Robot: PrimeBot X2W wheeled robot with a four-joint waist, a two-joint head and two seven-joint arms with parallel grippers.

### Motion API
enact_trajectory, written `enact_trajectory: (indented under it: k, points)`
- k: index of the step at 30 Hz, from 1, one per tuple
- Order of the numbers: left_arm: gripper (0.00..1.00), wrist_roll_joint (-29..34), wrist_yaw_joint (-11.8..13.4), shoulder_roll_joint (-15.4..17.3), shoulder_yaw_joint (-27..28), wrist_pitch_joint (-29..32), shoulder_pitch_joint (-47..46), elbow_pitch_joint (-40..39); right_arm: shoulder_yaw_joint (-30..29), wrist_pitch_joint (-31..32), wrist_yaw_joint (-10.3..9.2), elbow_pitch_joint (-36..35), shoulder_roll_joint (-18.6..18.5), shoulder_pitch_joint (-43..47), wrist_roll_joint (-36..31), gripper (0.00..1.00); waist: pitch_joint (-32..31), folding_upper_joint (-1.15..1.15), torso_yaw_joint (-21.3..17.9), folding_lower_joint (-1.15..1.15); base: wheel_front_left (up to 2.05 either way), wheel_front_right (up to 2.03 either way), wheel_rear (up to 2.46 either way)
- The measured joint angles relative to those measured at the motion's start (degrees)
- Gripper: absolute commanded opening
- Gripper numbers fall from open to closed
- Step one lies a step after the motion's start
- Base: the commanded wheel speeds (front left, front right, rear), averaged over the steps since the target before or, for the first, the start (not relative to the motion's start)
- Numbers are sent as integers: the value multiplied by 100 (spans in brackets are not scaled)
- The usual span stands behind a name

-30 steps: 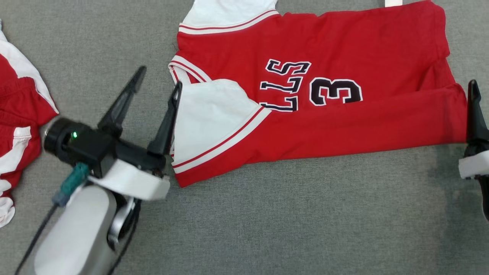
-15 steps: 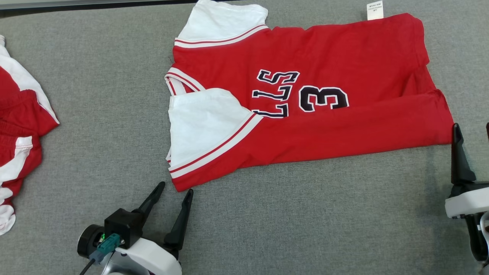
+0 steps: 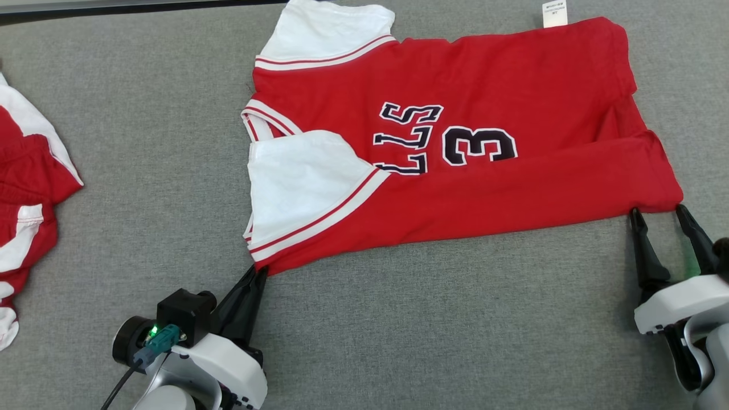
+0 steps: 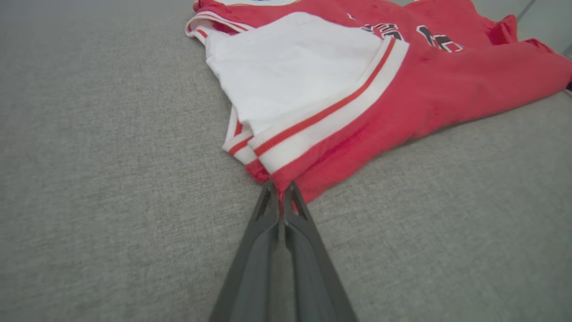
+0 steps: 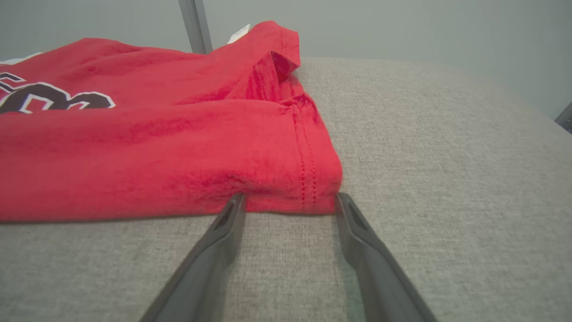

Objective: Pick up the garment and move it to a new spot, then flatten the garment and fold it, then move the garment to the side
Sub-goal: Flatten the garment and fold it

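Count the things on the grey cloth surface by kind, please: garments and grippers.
Garments: 2 (red jersey, and a red and white garment cut off at the left edge)
Grippers: 2 (left gripper shut on the jersey, right gripper open)
Total: 4

The garment (image 3: pixel 455 142) lies flat on the table (image 3: pixel 398 330)
Left gripper (image 3: pixel 259 272) at its near left corner, right gripper (image 3: pixel 656 210) at its near right; a second garment (image 3: pixel 28 188) lies well apart, left.

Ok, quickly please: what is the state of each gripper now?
Left gripper: closed, pinching the near corner of the red garment.
Right gripper: open, its tips at the garment's hem corner, holding nothing.
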Motion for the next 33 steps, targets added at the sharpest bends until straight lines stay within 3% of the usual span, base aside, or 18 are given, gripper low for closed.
enact_trajectory:
  k: [10,11,12,13,22,33]
  points:
    - [0,21,8,54,-23,-10,-44,2,243,-18,0,522,-149,-452,325,100,50,0,137,0,0,0,0]
    - [0,27,8,63,-23,-16,-54,3,258,-18,0,519,-159,-454,325,90,47,0,146,0,0,0,0]
    - [0,30,9,75,-24,-18,-65,4,303,-16,0,509,-174,-453,324,40,42,0,151,0,0,0,0]
    - [0,30,9,87,-26,-19,-73,5,354,-16,0,505,-196,-450,321,0,33,0,155,0,0,0,0]
    - [0,-26,-56,281,-77,43,75,-278,483,-15,1,100,-394,16,517,0,-132,0,146,0,0,0,0]
    - [0,-355,43,973,-154,840,1178,-1699,486,-15,2,-498,-878,1036,899,0,-215,0,100,0,0,0,0]
